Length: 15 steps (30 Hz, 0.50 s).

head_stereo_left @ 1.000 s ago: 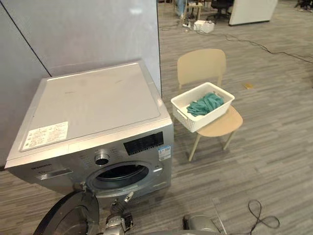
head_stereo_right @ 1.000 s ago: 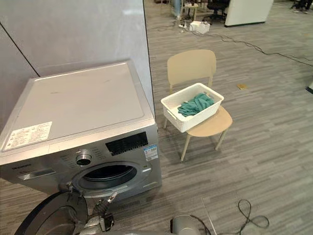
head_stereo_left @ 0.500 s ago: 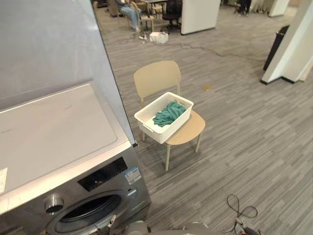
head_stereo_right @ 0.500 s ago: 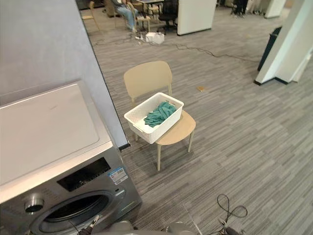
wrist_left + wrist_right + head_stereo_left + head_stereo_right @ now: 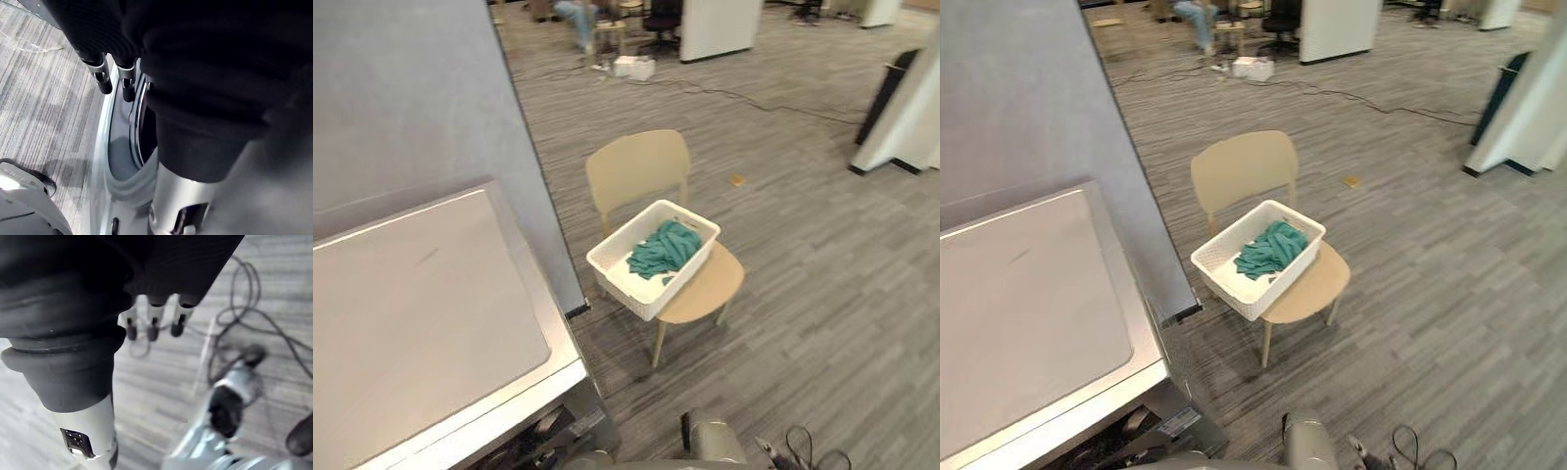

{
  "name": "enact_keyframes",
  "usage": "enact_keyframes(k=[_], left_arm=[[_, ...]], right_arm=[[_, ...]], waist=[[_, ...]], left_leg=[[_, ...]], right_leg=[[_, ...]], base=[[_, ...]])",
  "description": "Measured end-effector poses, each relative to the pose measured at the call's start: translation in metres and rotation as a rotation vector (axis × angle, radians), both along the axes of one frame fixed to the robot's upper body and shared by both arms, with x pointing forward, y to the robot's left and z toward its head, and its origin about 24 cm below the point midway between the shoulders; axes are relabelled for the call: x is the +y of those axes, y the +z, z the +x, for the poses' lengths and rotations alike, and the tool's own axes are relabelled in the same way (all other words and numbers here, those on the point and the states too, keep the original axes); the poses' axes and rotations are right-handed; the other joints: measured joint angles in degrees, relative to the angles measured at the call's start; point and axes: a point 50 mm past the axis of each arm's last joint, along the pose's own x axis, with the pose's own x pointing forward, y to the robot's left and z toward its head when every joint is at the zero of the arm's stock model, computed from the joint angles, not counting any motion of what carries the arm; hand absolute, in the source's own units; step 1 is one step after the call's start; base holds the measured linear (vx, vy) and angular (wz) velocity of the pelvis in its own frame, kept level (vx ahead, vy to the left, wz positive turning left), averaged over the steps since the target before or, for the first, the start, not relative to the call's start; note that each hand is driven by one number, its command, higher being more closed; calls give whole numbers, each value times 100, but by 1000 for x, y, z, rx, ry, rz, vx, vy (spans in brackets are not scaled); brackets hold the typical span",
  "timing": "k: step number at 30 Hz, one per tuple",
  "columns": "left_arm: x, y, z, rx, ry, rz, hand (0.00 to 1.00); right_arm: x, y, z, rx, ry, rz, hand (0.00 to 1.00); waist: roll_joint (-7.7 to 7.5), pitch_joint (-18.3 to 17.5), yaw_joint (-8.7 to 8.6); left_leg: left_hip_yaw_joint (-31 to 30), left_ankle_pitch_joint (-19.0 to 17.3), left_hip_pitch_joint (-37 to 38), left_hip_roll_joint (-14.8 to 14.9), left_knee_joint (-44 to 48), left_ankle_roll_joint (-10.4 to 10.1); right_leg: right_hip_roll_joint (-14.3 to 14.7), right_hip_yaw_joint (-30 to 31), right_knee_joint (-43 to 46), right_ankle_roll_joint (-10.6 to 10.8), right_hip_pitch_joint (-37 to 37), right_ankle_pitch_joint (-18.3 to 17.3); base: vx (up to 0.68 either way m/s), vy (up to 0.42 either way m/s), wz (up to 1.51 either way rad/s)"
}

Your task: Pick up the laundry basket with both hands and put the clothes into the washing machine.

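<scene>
Basket (image 5: pixel 625 277): on chair (image 5: pixel 638 166), clothes (image 5: pixel 666 247) inside.
Left hand (image 5: pixel 100 73): fingers straight, empty.
Right hand (image 5: pixel 152 319): likewise.
Approach: square on; grip opposite rims.

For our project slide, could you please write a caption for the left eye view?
White laundry basket of teal clothes sits on a tan chair, right of the washing machine.

**A chair, a wall and a stripy floor**

A light tan chair with a round seat and a curved back (image 5: pixel 638 171) stands on the grey stripy carpet floor (image 5: pixel 813 264). It is just beside a tall grey wall panel (image 5: pixel 411 98). A small yellow-brown scrap (image 5: pixel 736 180) lies on the floor near the chair. Far back there is a small white box (image 5: pixel 634 67) and a tall white panel (image 5: pixel 720 24). A big white pillar (image 5: pixel 911 117) stands at the right.
</scene>
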Motion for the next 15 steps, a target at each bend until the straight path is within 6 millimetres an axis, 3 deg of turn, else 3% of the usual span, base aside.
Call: enact_keyframes(k=[2, 3, 4, 5, 6, 7, 10, 12, 14, 15], left_arm=[[9, 1, -8, 23, -12, 30, 0], [13, 1, -13, 34, -12, 43, 0], [19, 2, -17, 42, -23, 62, 0], [13, -1, -24, 71, -17, 47, 0], [13, -2, -34, 88, 35, 40, 0], [12, -2, -35, 80, 34, 29, 0], [0, -4, -29, 38, 13, -13, 0], [-3, -4, -29, 40, 18, -13, 0], [1, -3, -30, 36, 50, -3, 0], [2, -3, -30, 33, 54, -1, 0]], right_arm=[[8, -6, -33, 99, -68, 63, 0], [11, -7, -40, 118, -79, 75, 0], [13, -8, -49, 142, -91, 89, 0], [10, -7, -55, 153, -107, 86, 0], [6, -6, -61, 163, -112, 72, 0], [5, -5, -61, 162, -112, 68, 0], [3, -6, -52, 142, -79, 83, 0], [-1, -6, -33, 108, -15, 73, 0], [-10, -3, -12, 64, 42, 39, 0], [-18, 1, -4, 36, 59, 3, 0]], waist=[[14, -1, -89], [1, -2, -97], [-173, -54, -84], [-45, -98, -99], [149, -216, -93], [183, -236, -98], [118, -305, -96], [96, -309, -131], [51, -332, -113], [42, -327, -109]], left_leg=[[-242, -144, 134, 223, -31, -288], [-296, -188, 199, 263, -71, -367], [-336, -239, 317, 288, -113, -487], [-389, -294, 367, 534, -114, -640], [-396, -269, 357, 787, -221, -768], [-397, -222, 376, 874, -284, -844], [-354, 84, 484, 1093, -242, -1050], [-307, 130, 206, 1287, 545, -976], [-263, 418, -314, 1484, 1666, -518], [-163, 792, -695, 1702, 2341, -66]], right_leg=[[-322, 41, -1887, -176, 433, 228], [-380, 60, -2403, -192, 568, 424], [-458, 134, -3050, -147, 765, 697], [-364, -32, -3124, 309, 827, 587], [-162, -190, -3175, 430, 815, 464], [-111, -238, -3148, 596, 810, 356], [-50, -503, -2714, 644, 780, -17], [37, -670, -2621, 559, 909, -145], [137, -859, -2641, 422, 1076, -198], [202, -1011, -2742, 314, 1221, -190]], base=[[222, -300, 77], [220, -363, 39], [257, -401, 9], [297, -458, 2], [219, -355, 3], [180, -317, 14], [136, -340, 19], [13, -266, 9], [-23, -230, 14], [-18, -209, 36]])
